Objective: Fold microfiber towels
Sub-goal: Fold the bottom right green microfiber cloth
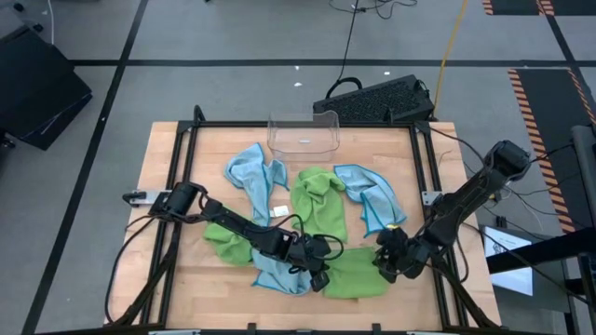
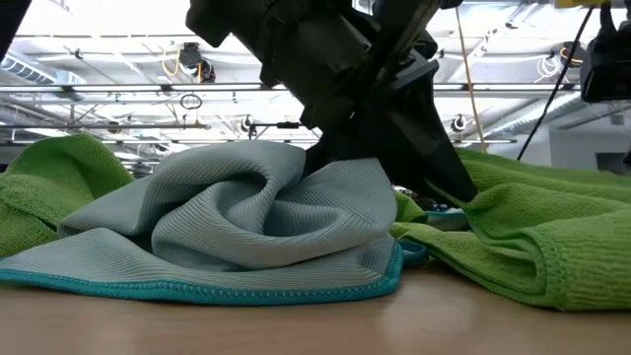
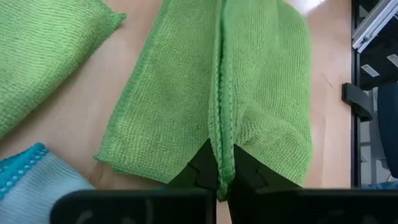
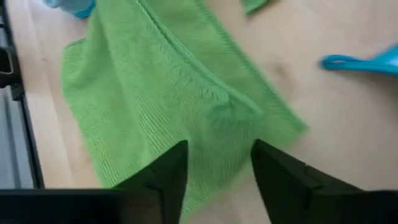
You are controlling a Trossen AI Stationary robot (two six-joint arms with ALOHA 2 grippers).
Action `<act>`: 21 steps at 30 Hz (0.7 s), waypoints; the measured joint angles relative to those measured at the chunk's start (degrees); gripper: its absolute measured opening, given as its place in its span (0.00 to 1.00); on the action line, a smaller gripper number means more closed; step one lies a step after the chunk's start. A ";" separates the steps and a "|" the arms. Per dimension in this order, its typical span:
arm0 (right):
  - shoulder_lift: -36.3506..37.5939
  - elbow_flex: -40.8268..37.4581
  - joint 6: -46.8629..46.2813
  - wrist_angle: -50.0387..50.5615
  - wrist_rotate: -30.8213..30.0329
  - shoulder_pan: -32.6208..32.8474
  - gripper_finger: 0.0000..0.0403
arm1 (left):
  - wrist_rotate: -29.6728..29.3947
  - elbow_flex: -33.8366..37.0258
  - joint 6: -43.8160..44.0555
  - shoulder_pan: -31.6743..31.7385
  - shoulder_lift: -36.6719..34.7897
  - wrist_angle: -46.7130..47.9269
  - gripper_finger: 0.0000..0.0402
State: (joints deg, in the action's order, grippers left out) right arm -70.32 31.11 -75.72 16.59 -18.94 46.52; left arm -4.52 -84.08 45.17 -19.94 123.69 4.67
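A: Which towel is being worked at the near edge?
B: The green towel [image 1: 358, 274]. The left gripper [image 1: 321, 270] pinches its doubled hem tight; the right gripper [image 1: 386, 263] hangs over its other end, fingers parted, gripping nothing.
A: Beside it?
B: A blue towel [image 2: 246, 227], crumpled. Farther back lie more towels, then the bin [image 1: 304, 133].

I've got the L arm stretched low across the table front, its left gripper [image 1: 317, 265] pinched tight w/ fingers [image 3: 205, 168] together on a fold of green cloth; R arm angles down from the far right, right gripper [image 1: 386, 263] near the front edge, fingers [image 4: 165, 174] apart, holding nothing.
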 joint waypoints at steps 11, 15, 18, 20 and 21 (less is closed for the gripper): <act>10.31 0.00 -5.84 12.82 -2.02 0.02 0.51 | -6.44 0.01 -0.13 0.06 0.00 1.07 0.08; 10.62 0.02 -5.90 12.51 -2.66 0.02 0.49 | -6.64 0.01 -0.20 0.35 0.01 2.32 0.09; 10.48 0.02 -5.64 11.19 -3.55 0.09 0.48 | -6.60 0.01 -0.54 0.43 -0.01 2.90 0.10; 10.31 0.02 -5.38 11.02 -3.56 0.09 0.48 | -6.55 0.00 -1.47 0.43 0.01 2.93 0.10; 10.21 0.02 -5.20 10.97 -3.56 0.09 0.48 | -6.58 -0.01 -1.88 0.43 -0.01 2.91 0.10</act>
State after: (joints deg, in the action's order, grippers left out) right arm -60.10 31.14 -80.93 27.56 -22.50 46.61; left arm -11.10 -84.09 43.29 -19.51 123.68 7.57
